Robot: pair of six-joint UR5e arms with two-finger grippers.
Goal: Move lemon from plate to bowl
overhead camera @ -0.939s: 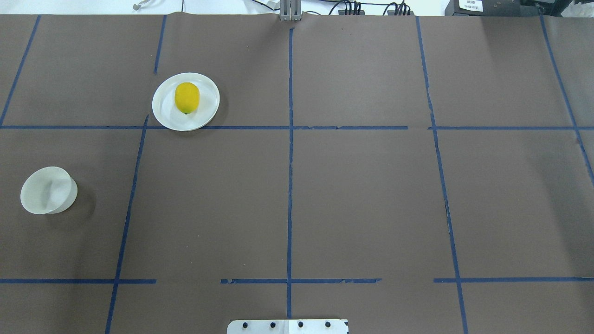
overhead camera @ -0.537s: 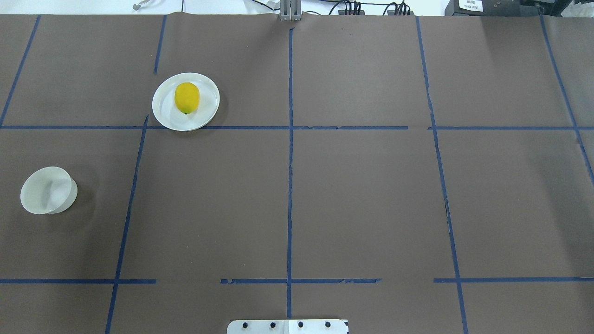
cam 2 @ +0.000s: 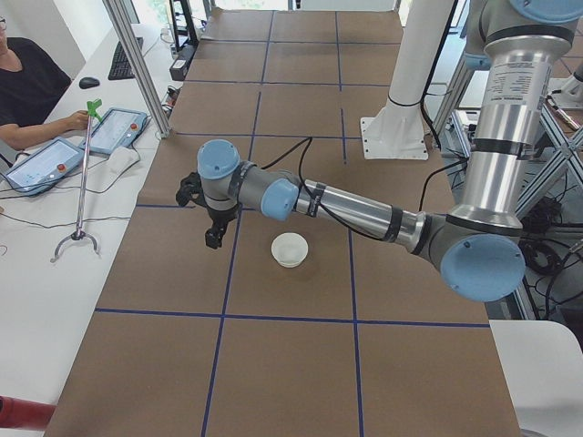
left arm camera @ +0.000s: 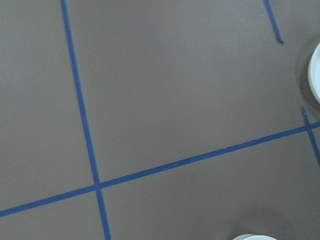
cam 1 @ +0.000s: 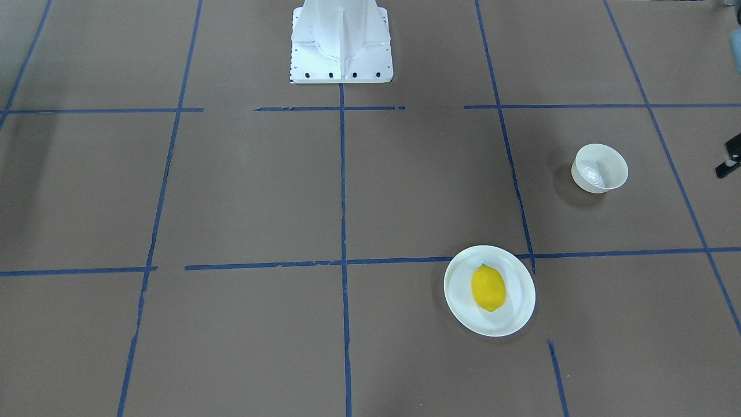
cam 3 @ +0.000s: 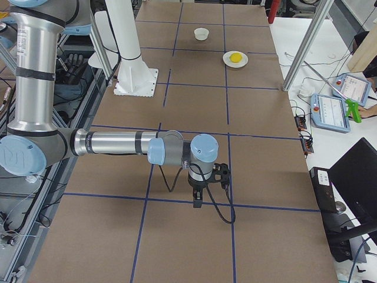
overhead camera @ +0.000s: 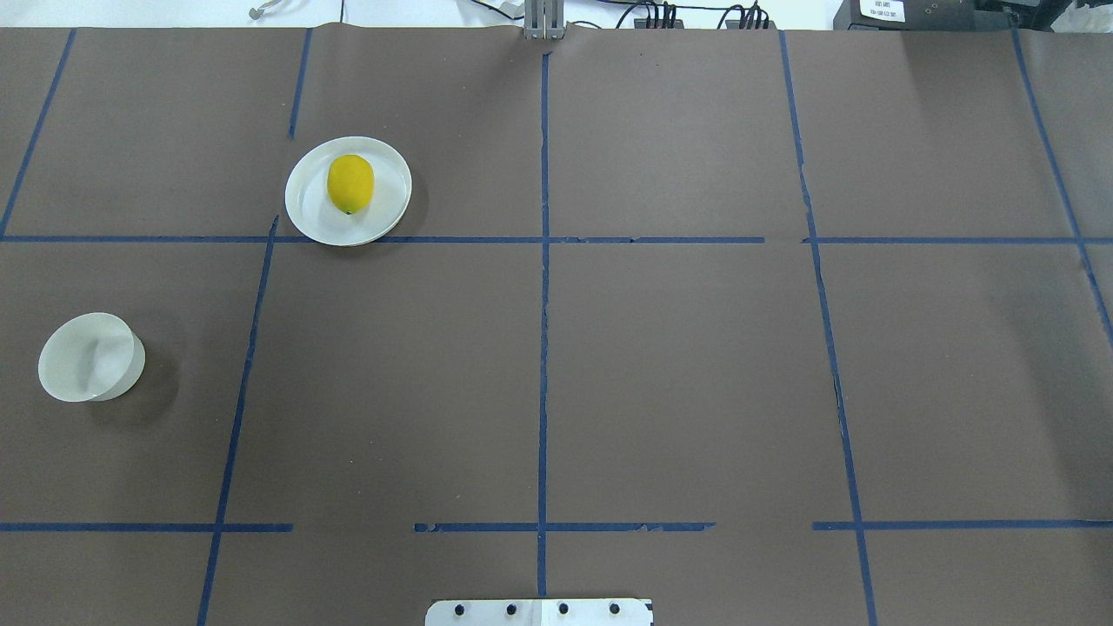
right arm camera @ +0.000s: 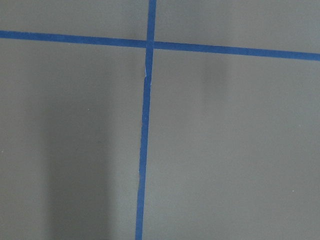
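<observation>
The yellow lemon (overhead camera: 350, 183) lies on the white plate (overhead camera: 387, 213) at the far left-centre of the table; it also shows in the front view (cam 1: 488, 288) on the plate (cam 1: 517, 313). The empty off-white bowl (overhead camera: 90, 356) stands upright near the left edge, apart from the plate, and shows in the front view (cam 1: 600, 168). My left gripper (cam 2: 212, 238) hangs above the table beside the bowl (cam 2: 290, 249); it is open. My right gripper (cam 3: 197, 203) hangs over the table's far right part, far from both dishes; it is open.
The table is covered in brown paper with a blue tape grid. The robot's white base (cam 1: 340, 40) stands at the near middle edge. An operator, tablets and a grabber stick (cam 2: 82, 173) are on a side desk past the far edge.
</observation>
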